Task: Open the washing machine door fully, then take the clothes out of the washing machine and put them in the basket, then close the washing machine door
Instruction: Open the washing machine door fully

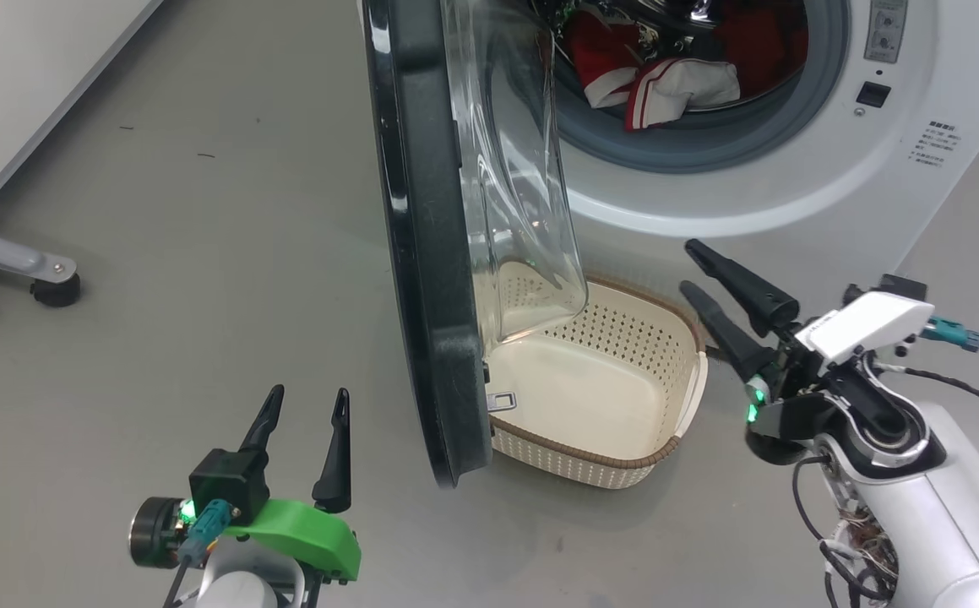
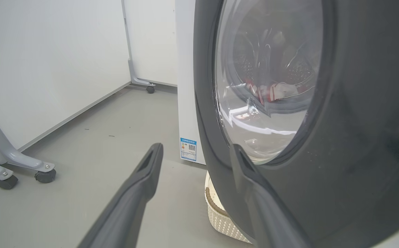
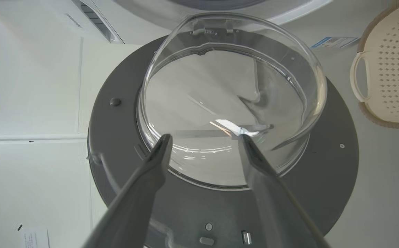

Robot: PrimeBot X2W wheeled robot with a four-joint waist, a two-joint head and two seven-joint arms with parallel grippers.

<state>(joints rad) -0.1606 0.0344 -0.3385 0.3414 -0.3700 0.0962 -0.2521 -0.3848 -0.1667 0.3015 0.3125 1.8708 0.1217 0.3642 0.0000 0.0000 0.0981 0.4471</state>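
Observation:
The washing machine door (image 1: 421, 253) stands open, edge-on to me, its clear glass bowl (image 1: 523, 169) facing the white washing machine (image 1: 793, 186). Red and white clothes (image 1: 666, 80) lie in the drum. On the floor below the opening, partly behind the door, sits the cream basket (image 1: 599, 388), with nothing in it. My left gripper (image 1: 303, 404) is open, left of the door's black outer face (image 2: 340, 144). My right gripper (image 1: 689, 266) is open with nothing between its fingers, just right of the basket, pointing at the door's inner side (image 3: 116, 137) and its bowl (image 3: 227, 103).
A grey wheeled stand leg (image 1: 33, 270) rests at the far left near the white wall (image 1: 16, 67). Grey floor (image 1: 202, 253) stretches left of the door. The basket's handle (image 3: 357, 79) is at the right in the right wrist view.

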